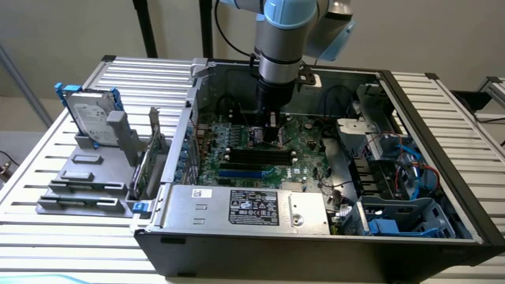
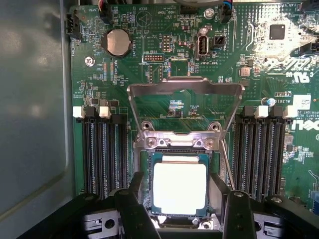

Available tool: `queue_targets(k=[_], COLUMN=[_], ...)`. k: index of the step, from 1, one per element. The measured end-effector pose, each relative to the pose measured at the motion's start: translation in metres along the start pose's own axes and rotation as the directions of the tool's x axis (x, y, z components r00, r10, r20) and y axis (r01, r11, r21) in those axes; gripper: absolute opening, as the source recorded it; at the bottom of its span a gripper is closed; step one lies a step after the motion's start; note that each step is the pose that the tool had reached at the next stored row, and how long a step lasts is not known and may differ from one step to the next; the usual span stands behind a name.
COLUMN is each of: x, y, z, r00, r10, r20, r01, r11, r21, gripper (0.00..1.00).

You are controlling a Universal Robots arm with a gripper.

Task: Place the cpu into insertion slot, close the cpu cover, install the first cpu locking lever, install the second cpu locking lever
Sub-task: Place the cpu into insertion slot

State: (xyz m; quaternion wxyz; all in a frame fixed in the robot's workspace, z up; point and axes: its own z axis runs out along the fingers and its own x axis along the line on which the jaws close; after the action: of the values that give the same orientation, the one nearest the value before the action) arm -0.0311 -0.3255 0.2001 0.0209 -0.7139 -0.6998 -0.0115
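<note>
The end effector (image 2: 179,199) hangs spread, its fingers (image 2: 137,204) on either side of the cpu (image 2: 179,188), not touching it; the cpu lies flat in the insertion slot (image 2: 145,169); the cpu cover (image 2: 185,89) stands tilted up, open.

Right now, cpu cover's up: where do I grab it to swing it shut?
On the cpu cover, likely its free crossbar, farthest from the hinge by the cpu. It's a thin frame tilted open with a cut-out middle, so pinch that bar from above, through the cut-out.
</note>
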Motion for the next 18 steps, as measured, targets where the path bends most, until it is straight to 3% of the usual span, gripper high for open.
queue_targets(k=[4, 12, 18], x=[0.0, -0.001, -0.003], y=[-0.0001, -0.0052, -0.0156], z=[-0.0001, -0.0048, -0.0101], r00=[1.0, 1.0, 1.0], r10=[0.0, 0.0, 0.0], r20=[0.0038, 0.0038, 0.0037], r01=[0.0, 0.0, 0.0], r11=[1.0, 1.0, 1.0], r21=[0.0, -0.0001, -0.0002], gripper=[0.62, 0.62, 0.36])
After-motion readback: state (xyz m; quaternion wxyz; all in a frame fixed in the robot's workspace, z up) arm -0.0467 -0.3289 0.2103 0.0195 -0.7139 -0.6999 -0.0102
